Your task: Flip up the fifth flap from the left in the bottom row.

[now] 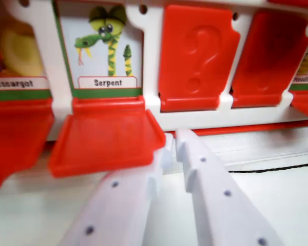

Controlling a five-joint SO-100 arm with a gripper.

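A white game board (149, 72) stands across the wrist view with red flaps along its row. The Serpent card (107, 48) shows, and its red flap (105, 141) lies flat in front of it. To the right, two red flaps stand upright, one with a question mark (197, 56) and one beside it (272, 59). My gripper (173, 141) reaches in from the bottom. Its white fingertips (187, 143) almost touch, with nothing between them, and they sit at the right corner of the lowered Serpent flap, just below the board's base.
At the left is an Escargot card (15, 51) with its flap (13, 136) down. Another lowered flap (307, 105) shows at the right edge under a partly hidden card. A black cable (277, 167) crosses the pale tabletop (287, 205) at the right.
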